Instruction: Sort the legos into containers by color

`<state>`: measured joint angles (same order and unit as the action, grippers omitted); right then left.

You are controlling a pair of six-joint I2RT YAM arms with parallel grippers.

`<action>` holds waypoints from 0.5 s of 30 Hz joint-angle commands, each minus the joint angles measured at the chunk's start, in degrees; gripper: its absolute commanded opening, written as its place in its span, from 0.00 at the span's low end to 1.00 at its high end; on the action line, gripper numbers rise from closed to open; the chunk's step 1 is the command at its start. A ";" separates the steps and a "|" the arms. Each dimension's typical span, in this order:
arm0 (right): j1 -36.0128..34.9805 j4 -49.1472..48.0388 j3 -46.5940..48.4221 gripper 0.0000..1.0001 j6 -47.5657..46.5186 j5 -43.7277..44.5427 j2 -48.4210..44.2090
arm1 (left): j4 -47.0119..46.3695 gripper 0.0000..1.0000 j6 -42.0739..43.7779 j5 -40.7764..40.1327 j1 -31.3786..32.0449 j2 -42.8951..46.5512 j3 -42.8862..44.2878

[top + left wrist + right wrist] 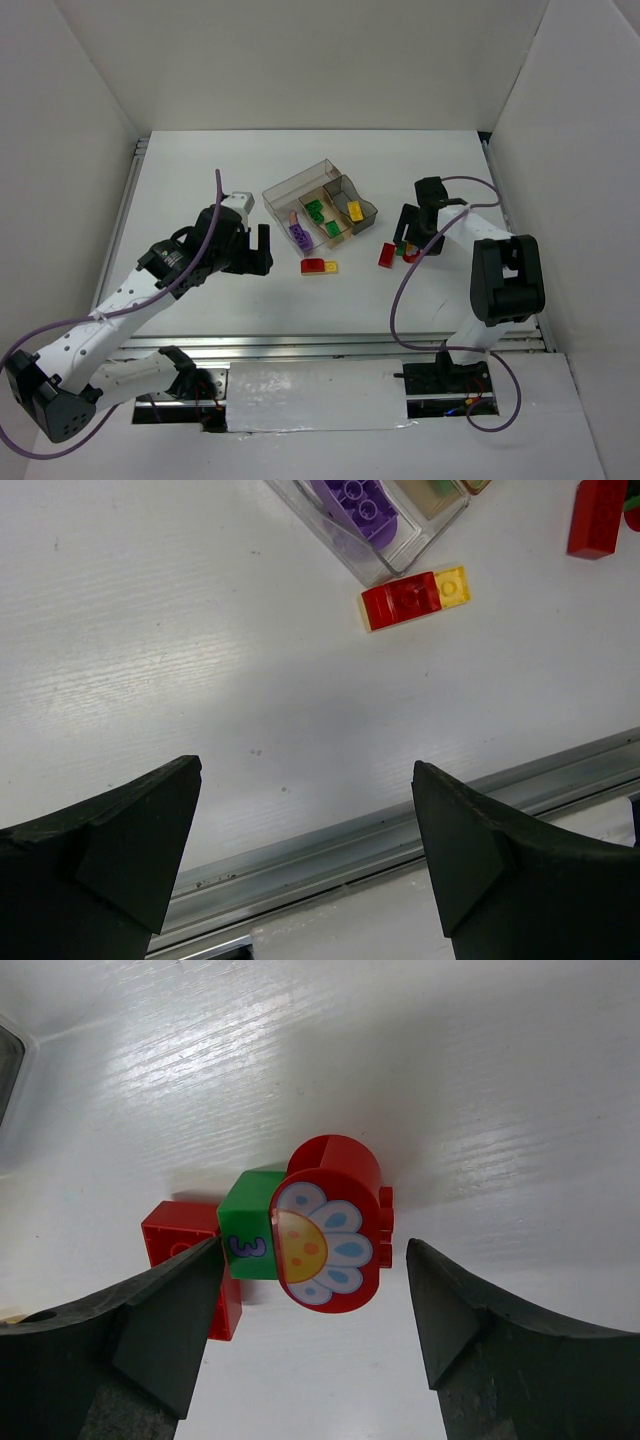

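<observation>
I count one low tray of joined clear, tan and smoky-grey plastic compartments (pixel 285 192); how many compartments it has I can't settle. Green studded plastic bricks, three: a far green brick (pixel 316 210) and a near green brick (pixel 333 229) in the tray; a green brick printed "3" (pixel 250 1240) outside, to the right. Red, three: a red rectangular brick (pixel 387 255); a red rounded piece with a flower print (pixel 330 1245); a flat red plate (pixel 400 600). Yellow, two: a yellow brick (pixel 354 210) in the tray; a small yellow plate (pixel 453 585) joined to the red plate. Purple, one: a purple studded brick (pixel 298 237).

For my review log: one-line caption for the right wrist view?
Open right gripper straddling a red flower-printed lego, with a green brick marked 3 and a red brick beside it.
</observation>
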<state>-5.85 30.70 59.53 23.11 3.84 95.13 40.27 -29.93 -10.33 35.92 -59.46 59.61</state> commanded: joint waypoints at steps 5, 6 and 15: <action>0.13 -0.38 0.76 0.75 0.35 0.65 0.67 | -1.42 0.99 1.19 0.05 0.20 0.75 -0.46; 0.13 -0.20 0.85 0.75 0.35 0.82 0.84 | -1.42 0.99 1.19 0.04 0.20 0.75 -0.46; 0.05 1.20 1.64 0.75 0.62 2.40 2.42 | -1.60 1.00 1.37 0.66 0.20 0.22 -0.03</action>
<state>-5.85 31.14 59.57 23.14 4.69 96.82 40.23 -29.91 -10.24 35.92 -59.46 59.61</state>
